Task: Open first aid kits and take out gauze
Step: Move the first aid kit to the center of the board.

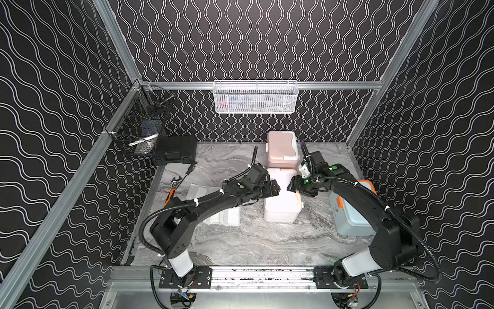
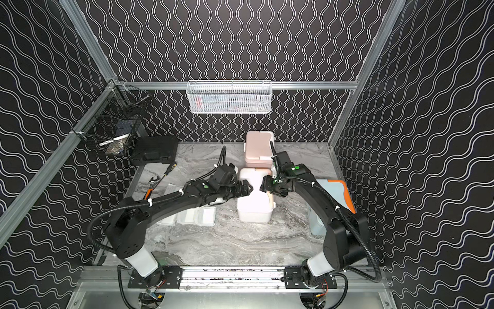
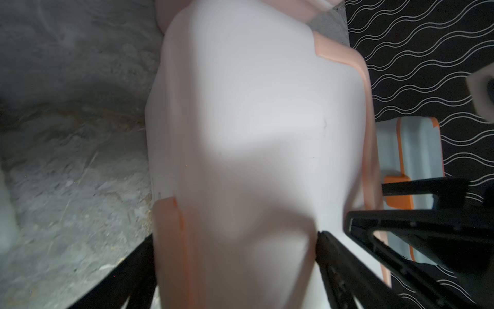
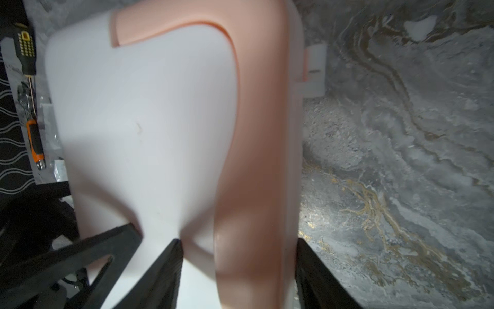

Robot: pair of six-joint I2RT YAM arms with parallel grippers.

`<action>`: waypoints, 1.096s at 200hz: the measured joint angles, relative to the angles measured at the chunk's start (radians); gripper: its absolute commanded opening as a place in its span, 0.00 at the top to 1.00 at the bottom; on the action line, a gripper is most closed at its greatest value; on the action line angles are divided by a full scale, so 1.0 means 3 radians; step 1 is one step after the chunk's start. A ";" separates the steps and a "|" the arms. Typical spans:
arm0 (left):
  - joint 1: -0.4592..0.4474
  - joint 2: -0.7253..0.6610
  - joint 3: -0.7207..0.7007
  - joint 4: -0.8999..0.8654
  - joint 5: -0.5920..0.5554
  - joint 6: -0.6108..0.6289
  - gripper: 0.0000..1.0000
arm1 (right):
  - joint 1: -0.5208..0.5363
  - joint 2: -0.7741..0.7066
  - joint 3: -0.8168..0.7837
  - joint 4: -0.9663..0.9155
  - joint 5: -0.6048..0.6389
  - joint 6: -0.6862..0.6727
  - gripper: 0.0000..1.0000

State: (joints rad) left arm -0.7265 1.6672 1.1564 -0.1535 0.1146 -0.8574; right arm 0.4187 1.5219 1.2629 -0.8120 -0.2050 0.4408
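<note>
Smooth rounded white plastic first aid kit with peach trim (image 1: 280,211) on veined grey surface (image 1: 254,240); straddled by fingers of left gripper (image 1: 276,188) and right gripper (image 1: 290,186), grip unclear.

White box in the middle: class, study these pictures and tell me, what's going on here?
The white box looks shut. The left tool hangs open above its lid. The right tool has its jaws on either side of the peach handle, but whether it grips is unclear. The pink box behind and the blue box beside it look closed too. White packets lie on the table nearby.
</note>
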 measured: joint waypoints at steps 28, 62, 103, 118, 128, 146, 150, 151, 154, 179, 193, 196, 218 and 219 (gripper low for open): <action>-0.0015 -0.0122 -0.0125 -0.0017 -0.0113 -0.0055 0.11 | 0.0114 0.0132 0.0116 -0.0043 0.0061 0.0017 0.37; 0.0086 -0.0072 -0.0033 -0.0112 -0.0144 -0.0076 0.11 | 0.0120 0.0474 0.0516 -0.0177 0.0070 -0.0025 0.38; 0.0271 0.0125 0.0175 -0.0126 -0.0022 0.0015 0.10 | 0.0125 0.0579 0.0637 -0.0045 0.0155 0.0001 0.34; 0.0284 0.0163 0.0193 -0.0065 0.0017 0.0061 0.08 | 0.0136 0.0532 0.0595 -0.0023 0.0196 0.0003 0.20; 0.0284 0.0181 0.0193 0.0013 0.0060 0.0083 0.07 | 0.0159 0.0487 0.0562 -0.0023 0.0247 -0.0009 0.14; 0.0290 0.0182 0.0189 0.0039 0.0196 0.0158 0.04 | 0.0178 0.0407 0.0515 -0.0085 0.0289 -0.0023 0.10; 0.0295 0.0178 0.0182 0.0050 0.0231 0.0172 0.04 | 0.0179 0.0387 0.0504 -0.0099 0.0287 -0.0023 0.09; 0.0296 0.0175 0.0179 0.0053 0.0239 0.0174 0.04 | 0.0179 0.0383 0.0502 -0.0102 0.0287 -0.0023 0.09; 0.0304 0.0168 0.0170 0.0061 0.0273 0.0186 0.03 | 0.0179 0.0369 0.0496 -0.0114 0.0282 -0.0023 0.09; 0.0378 0.0071 0.0132 -0.0052 0.0474 0.0263 0.01 | 0.0197 0.0285 0.0478 -0.0158 0.0181 -0.0037 0.07; 0.0416 0.0023 0.0132 -0.0118 0.0552 0.0328 0.01 | 0.0198 0.0243 0.0478 -0.0127 0.0114 -0.0041 0.03; 0.0420 0.0015 0.0132 -0.0128 0.0559 0.0336 0.01 | 0.0200 0.0234 0.0478 -0.0122 0.0106 -0.0043 0.02; 0.0439 -0.0071 0.0142 -0.0257 0.0631 0.0426 0.01 | 0.0210 0.0102 0.0426 -0.0064 0.0066 -0.0050 0.00; 0.0439 -0.0076 0.0142 -0.0262 0.0632 0.0427 0.01 | 0.0210 0.0089 0.0417 -0.0058 0.0067 -0.0050 0.00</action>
State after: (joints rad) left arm -0.5949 1.6444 1.1992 -0.2321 0.3042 -0.7292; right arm 0.4816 1.5486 1.3880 -0.8295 -0.1848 0.4259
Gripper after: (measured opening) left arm 0.988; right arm 0.998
